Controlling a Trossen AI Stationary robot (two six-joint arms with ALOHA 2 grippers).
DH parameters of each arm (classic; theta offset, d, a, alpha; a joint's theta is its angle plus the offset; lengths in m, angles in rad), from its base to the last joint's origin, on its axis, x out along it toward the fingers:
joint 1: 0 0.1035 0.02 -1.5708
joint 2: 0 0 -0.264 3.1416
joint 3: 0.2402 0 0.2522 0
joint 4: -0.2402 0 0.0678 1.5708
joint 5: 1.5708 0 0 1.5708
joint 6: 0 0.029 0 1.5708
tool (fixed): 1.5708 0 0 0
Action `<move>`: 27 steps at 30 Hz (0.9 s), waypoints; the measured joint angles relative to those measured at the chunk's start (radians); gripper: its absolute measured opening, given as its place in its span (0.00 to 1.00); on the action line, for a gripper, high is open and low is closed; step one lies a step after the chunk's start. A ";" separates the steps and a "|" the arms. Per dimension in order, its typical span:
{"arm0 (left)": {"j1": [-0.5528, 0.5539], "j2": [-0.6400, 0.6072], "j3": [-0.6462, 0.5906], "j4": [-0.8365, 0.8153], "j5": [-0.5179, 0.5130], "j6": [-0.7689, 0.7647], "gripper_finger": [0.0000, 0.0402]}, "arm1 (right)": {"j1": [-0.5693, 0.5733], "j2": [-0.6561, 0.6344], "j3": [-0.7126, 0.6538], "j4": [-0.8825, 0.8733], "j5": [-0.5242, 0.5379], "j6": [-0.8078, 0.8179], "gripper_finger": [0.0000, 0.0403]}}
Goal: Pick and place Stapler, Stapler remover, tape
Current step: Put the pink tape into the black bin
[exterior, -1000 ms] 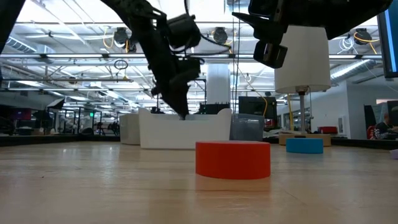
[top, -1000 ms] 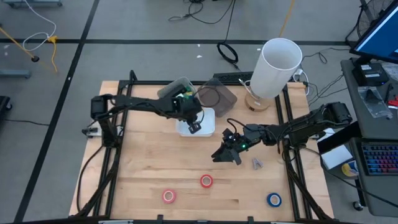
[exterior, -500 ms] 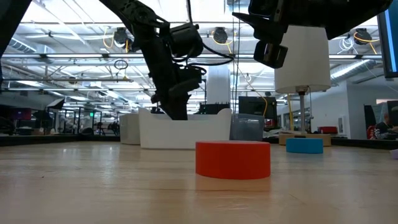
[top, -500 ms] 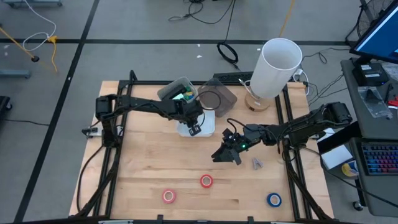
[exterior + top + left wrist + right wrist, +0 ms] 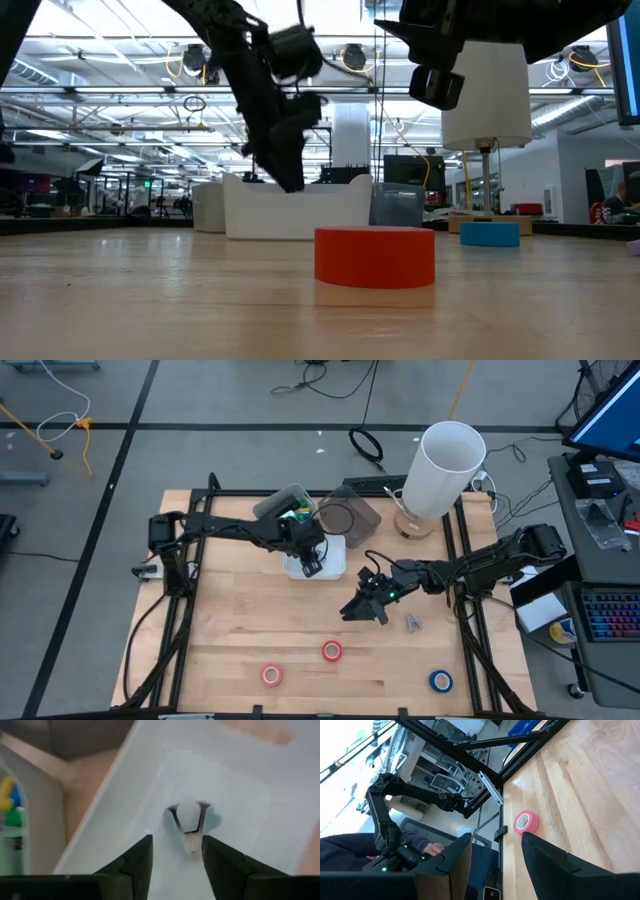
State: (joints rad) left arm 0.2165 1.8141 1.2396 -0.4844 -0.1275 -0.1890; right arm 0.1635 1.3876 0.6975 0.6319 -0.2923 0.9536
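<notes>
Surface [image 5: 250,630]: pale wood planks, smooth, faint sheen. Bin [image 5: 130,795]: white plastic, smooth, semi-gloss. Remover [image 5: 189,822] in the bin: shiny metal jaws, pale plastic grip. Red tape [image 5: 375,256]: matt. Frame rails [image 5: 470,650] bordering the surface: black metal, matt.

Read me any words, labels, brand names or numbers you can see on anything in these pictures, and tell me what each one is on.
None can be read.
Red ring-shaped tape roll: plain side, no print.
White rectangular plastic tray: no lettering shows.
Tall white cylinder: blank.
Grey keyboard at the table's right: keys too small to read.
</notes>
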 joint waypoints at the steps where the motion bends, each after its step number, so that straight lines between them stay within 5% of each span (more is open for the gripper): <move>1: -0.001 -0.020 0.000 -0.001 0.000 0.000 0.43 | 0.002 0.000 0.000 0.000 0.000 0.007 0.41; 8: -0.078 -0.208 0.000 -0.030 0.065 -0.027 0.46 | 0.022 0.000 0.000 0.000 -0.001 0.006 0.41; 14: -0.262 -0.330 0.000 -0.117 0.133 -0.054 0.46 | 0.035 0.000 0.000 -0.009 -0.002 -0.013 0.41; 21: -0.518 -0.347 -0.004 -0.357 0.127 -0.025 0.46 | 0.036 0.000 0.000 -0.026 -0.003 -0.038 0.41; 27: -0.679 -0.312 -0.050 -0.368 0.095 -0.038 0.46 | 0.035 0.000 0.000 -0.040 -0.003 -0.061 0.41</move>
State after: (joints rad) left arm -0.4625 1.5020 1.1896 -0.8524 -0.0326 -0.2266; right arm 0.1986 1.3878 0.6975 0.5915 -0.2951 0.8927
